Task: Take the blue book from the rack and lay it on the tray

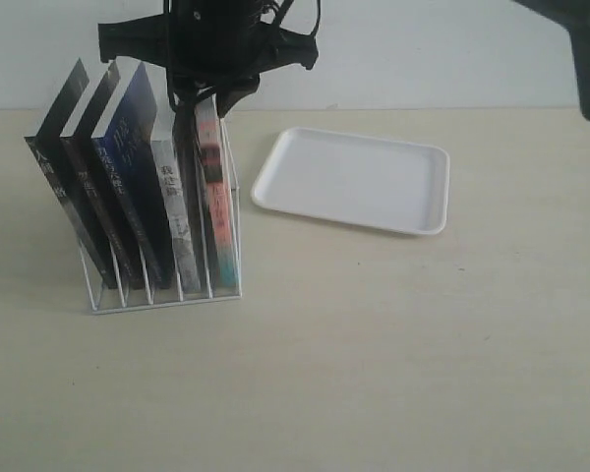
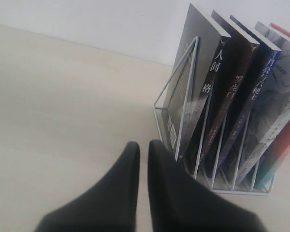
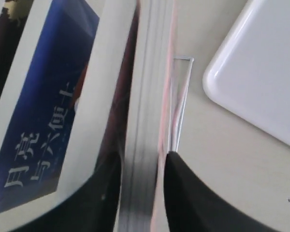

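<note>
The white wire rack (image 1: pixel 162 300) holds several upright books. The blue book (image 1: pixel 128 167) leans third from the left, its blue spine (image 2: pixel 251 104) facing out between a black book and a pale one. My right gripper (image 1: pixel 209 103) has reached across and sits over the rack's right end. In the right wrist view its jaws (image 3: pixel 142 157) press both sides of the pink-spined book (image 3: pixel 152 72); the blue book's cover (image 3: pixel 43 121) lies two books away. The white tray (image 1: pixel 354 177) lies flat to the right of the rack. My left gripper (image 2: pixel 142 145) hovers well away from the rack, shut and holding nothing.
Two black-covered books (image 1: pixel 64 147) fill the leftmost slots, and a pale grey book (image 1: pixel 172 197) stands between the blue and pink-spined ones. Part of a dark arm (image 1: pixel 580 49) shows at the top right. A white wall rises behind the table.
</note>
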You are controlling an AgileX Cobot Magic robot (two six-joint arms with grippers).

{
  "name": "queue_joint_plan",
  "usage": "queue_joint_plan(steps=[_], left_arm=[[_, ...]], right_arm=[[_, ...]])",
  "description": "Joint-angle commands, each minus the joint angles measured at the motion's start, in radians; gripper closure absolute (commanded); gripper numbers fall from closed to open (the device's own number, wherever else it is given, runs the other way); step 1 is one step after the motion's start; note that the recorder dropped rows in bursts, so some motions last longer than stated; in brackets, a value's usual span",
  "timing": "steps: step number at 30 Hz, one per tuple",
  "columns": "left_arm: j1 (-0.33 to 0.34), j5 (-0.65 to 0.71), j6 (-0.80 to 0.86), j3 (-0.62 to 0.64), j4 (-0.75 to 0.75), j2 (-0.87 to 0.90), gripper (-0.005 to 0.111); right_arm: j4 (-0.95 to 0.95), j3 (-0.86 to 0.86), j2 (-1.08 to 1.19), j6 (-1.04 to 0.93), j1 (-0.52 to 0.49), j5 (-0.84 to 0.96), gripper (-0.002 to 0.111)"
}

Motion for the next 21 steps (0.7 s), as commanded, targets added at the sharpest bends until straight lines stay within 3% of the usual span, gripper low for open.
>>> queue_joint_plan(steps=[1, 16, 21], left_arm=[[-0.003, -0.01, 0.002, 0.004, -0.001, -0.002, 0.101], [-0.003, -0.01, 0.002, 0.004, -0.001, -0.002, 0.101], [-0.003, -0.01, 0.002, 0.004, -0.001, -0.002, 0.101]], right_arm=[[-0.01, -0.011, -0.001, -0.023, 0.001, -0.034, 0.077], [0.126, -0.106, -0.091, -0.092, 0.007, 0.038, 0.077], [0.289, -0.106, -0.091, -0.161, 0.012, 0.031, 0.082]])
